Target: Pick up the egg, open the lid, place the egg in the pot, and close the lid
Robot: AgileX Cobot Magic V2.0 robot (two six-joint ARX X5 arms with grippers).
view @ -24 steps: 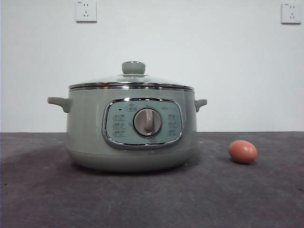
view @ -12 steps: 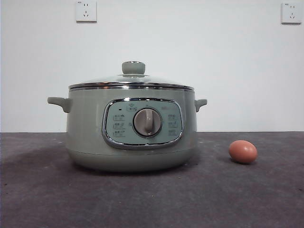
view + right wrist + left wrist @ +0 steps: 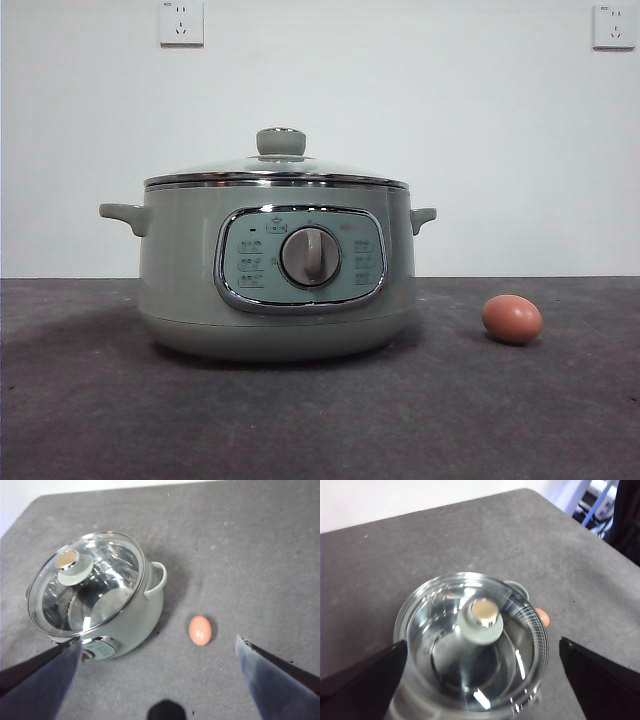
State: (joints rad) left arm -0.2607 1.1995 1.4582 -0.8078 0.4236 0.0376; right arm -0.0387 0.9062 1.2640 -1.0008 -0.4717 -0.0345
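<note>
Pot [image 3: 275,275] sat on the grey table [image 3: 320,420] w/ its dial [image 3: 309,257] facing the front cam. Lid [image 3: 276,176] was seated on the pot rim, knob [image 3: 281,142] on top. Egg [image 3: 512,319] lay on the table beside the pot, apart from it, on the side of one handle [image 3: 156,579].

Left gripper [image 3: 480,680] hung above the lid, fingers [image 3: 365,672] spread wide either side of it, holding nothing; the knob showed between them and a bit of egg peeked out past the lid rim. Right gripper [image 3: 160,675] was high over the table, fingers [image 3: 272,677] spread wide, empty, w/ egg and pot both below. Neither arm showed in the front view. Two wall sockets [image 3: 181,23] were up on the white wall.
</note>
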